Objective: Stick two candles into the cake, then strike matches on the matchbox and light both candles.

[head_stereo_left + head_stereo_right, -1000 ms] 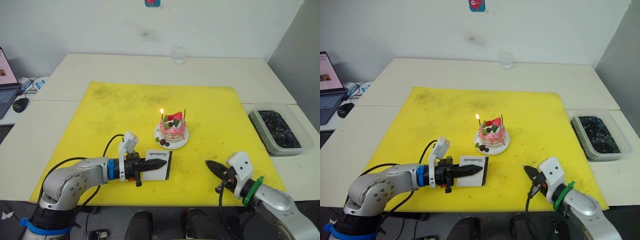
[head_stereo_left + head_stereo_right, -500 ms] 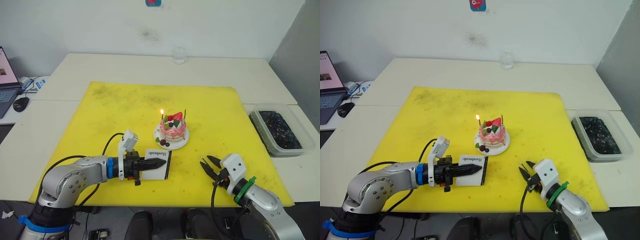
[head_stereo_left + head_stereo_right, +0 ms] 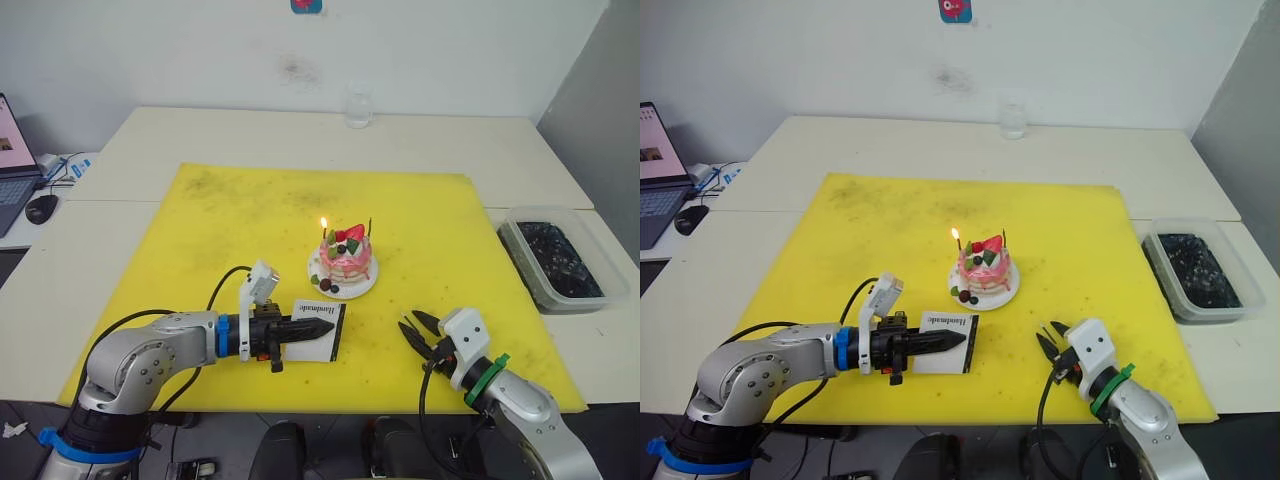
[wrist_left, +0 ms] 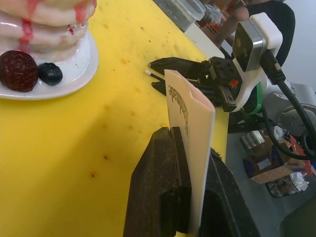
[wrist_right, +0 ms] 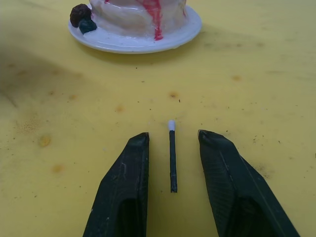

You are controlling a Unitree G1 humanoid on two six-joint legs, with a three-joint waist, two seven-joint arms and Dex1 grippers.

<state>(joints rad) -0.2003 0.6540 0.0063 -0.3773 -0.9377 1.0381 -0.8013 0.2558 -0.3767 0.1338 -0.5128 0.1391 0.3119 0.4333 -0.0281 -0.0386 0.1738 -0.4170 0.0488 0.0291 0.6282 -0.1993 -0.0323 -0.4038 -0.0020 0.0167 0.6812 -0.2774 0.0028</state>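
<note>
On the yellow square mat (image 3: 250, 230) that covers the middle of the pale table (image 3: 250, 130), the small round pink layered cake (image 3: 346, 256) stands on its small white plate (image 3: 362, 285), with a strawberry and dark berries on top. Two thin candles stand upright in the cake: the one on the robot's left side (image 3: 323, 232) carries a small flame, and the one on the right side (image 3: 369, 227) shows no flame. The left gripper (image 3: 318, 326) lies low on the mat in front of the cake, and its two black fingers are clenched on the flat white rectangular matchbox (image 4: 190, 123) with the small "Handmade" print; the box is held at a slant between the fingers, as the left wrist view shows. The right gripper (image 5: 173, 148) rests near the front edge of the mat, to the right of the matchbox and apart from it, with its fingers spread. Between these fingers, touching neither of them, a short thin dark match (image 5: 172, 158) with a white tip lies flat on the mat, its tip pointing toward the cake plate. At the right edge of the table stands a clear plastic tub (image 3: 555, 258) with dark contents, and a small clear glass (image 3: 357, 110) stands at the far side near the wall.
</note>
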